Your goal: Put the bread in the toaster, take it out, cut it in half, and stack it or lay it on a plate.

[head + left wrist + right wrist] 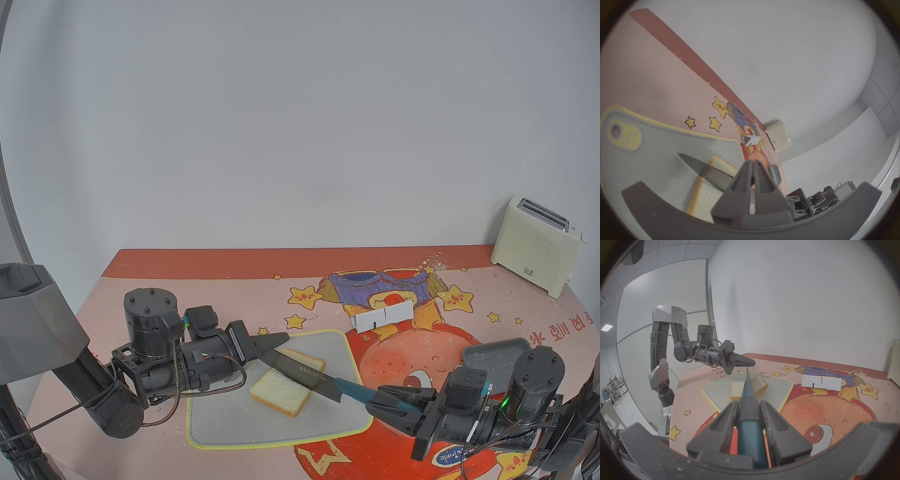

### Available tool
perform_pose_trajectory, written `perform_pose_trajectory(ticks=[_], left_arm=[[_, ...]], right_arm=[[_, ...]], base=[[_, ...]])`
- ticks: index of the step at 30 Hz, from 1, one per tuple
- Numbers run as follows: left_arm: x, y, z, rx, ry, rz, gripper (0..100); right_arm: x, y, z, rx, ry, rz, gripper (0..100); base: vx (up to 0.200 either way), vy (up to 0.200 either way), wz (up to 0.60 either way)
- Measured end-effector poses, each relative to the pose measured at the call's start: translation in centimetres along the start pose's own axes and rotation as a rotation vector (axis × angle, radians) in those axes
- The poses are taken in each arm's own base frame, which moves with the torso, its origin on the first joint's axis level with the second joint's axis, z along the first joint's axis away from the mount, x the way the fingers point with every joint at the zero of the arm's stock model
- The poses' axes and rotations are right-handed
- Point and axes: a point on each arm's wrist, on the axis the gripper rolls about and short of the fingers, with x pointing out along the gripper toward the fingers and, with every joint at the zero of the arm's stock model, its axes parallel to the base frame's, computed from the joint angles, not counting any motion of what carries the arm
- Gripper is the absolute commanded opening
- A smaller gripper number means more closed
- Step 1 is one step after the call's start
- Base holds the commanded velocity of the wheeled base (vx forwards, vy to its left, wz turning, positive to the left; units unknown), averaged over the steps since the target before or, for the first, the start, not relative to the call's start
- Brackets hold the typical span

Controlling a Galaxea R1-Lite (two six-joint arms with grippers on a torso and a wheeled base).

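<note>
Right gripper (382, 397) clamps the knife (306, 374) handle; press the blade straight down across the bread (281, 394). Left gripper (281, 339), pinched shut and empty, hovers just above the bread

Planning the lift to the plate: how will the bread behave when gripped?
Likely soft and squashable: the bread looks thick, pale and spongy. Probably light, so it may slide on the smooth board if pushed. It lies flat, so rolling or tipping seems unlikely.
</note>
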Motion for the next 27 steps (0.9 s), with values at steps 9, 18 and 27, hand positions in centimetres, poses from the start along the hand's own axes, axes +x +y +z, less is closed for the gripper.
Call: perform_pose_trajectory(ticks=[9, 18, 27], left_arm=[[0.0, -0.1, 0.1, 0.002, -0.006, -0.001, 0], [-1.2, -1.2, 0.4, 0.133, -0.114, -0.048, 0], [-2.8, -1.8, 0.3, 0.418, -0.221, 0.070, 0]], right_arm=[[-0.1, -0.2, -0.2, 0.002, 0.012, -0.008, 0], [-0.1, -0.2, -0.1, 0.002, 0.008, -0.011, 0], [-0.1, -0.2, 0.0, 0.002, 0.003, -0.012, 0]], base=[[0.000, 0.000, 0.00], [0.000, 0.000, 0.00], [0.000, 0.000, 0.00]])
